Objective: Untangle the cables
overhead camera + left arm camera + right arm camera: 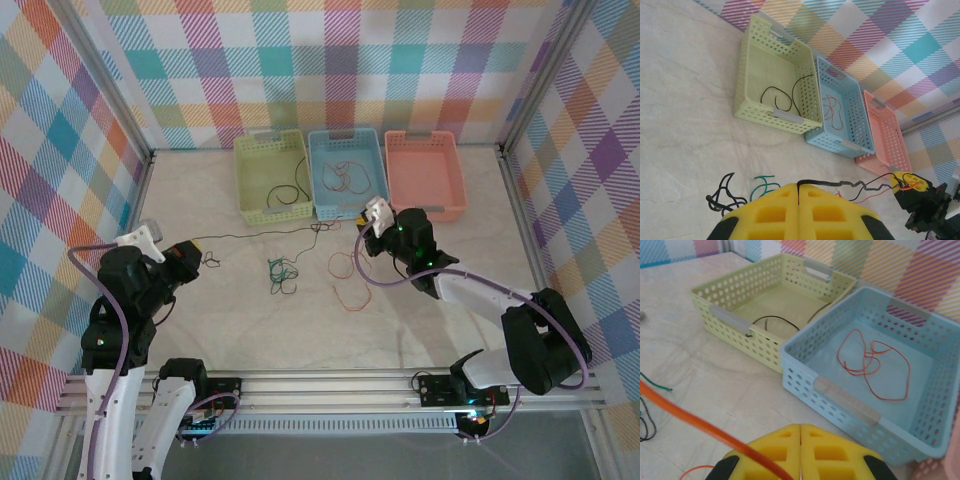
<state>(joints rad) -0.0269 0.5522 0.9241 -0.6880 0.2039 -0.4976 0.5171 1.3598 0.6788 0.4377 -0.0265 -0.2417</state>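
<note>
I am pinching the black cable (840, 183) in my fully closed left gripper (798, 191), stretching it taut over the table (250, 330) to free it. My right gripper (800, 429), jaws together, is seemingly anchoring the orange cable (690, 414) opposite.

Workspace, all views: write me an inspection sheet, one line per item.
Surface: pale marbled table, no marks seen.
Job's things: black cable strung from left gripper to a tangle short of the right one; green cable loose on the table; orange cable held in right gripper, the rest on the table; second black cable in the green basket; second orange cable in the blue basket; pink basket empty.
Clutter: nothing seen.
Grippers: left gripper shut on black cable; right gripper shut, apparently on orange cable.
Cables: purple arm cables run along both arms.
Surroundings: plaid walls, aluminium frame.
</note>
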